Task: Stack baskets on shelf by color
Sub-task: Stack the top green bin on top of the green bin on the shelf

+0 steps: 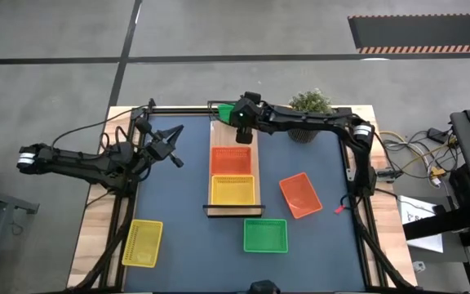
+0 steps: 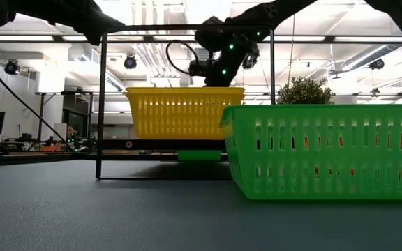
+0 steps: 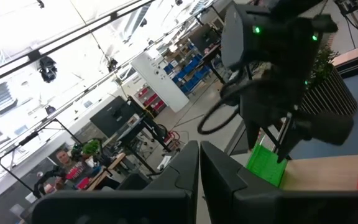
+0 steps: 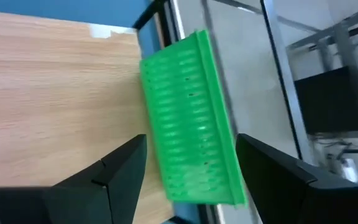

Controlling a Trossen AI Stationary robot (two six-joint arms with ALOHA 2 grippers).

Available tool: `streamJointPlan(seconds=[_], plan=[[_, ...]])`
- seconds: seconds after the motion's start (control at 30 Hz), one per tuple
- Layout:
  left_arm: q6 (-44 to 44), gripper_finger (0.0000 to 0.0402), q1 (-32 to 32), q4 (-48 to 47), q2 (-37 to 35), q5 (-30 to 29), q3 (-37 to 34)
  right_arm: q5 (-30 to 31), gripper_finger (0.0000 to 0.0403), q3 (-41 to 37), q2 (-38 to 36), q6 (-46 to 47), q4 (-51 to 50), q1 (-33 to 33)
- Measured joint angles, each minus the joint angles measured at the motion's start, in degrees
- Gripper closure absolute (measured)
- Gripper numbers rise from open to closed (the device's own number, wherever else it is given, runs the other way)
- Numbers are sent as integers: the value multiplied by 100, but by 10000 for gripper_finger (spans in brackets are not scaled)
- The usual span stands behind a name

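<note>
No text, label, brand, number or sign is showing clearly enough to be read in any view; the coloured plastic mesh baskets, the light-wood shelf board and the dark arms are all showing plain, unmarked surfaces.

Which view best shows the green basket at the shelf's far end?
The right wrist view: the green basket fills the middle of the frame, tilted between the open right gripper fingers, at the shelf edge. The high view shows only a sliver, the left wrist view a corner, and the low view just a green strip beneath the shelf.
</note>
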Motion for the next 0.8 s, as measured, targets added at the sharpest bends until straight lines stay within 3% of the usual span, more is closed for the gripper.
streamJointPlan(seconds=[0.2,0.3,0.43,0.53,0.67,0.8], plan=[[-309,402,0,2,7,24,-2,-675,171,0,-336,238,-652,83],[-537,402,83,-30,33,324,23,-719,180,0,-659,263,-1118,175],[-593,402,706,8,191,1688,368,-1012,200,0,-1231,446,-1525,279],[-614,402,1535,-76,594,2657,841,-1826,221,0,-1566,707,-1642,299],[-1050,402,2955,-741,1469,3917,1798,-2761,253,-77,-1855,850,-1701,303],[-1434,402,4195,-1874,2574,5205,2896,-2963,286,-157,-1977,878,-1812,315]])
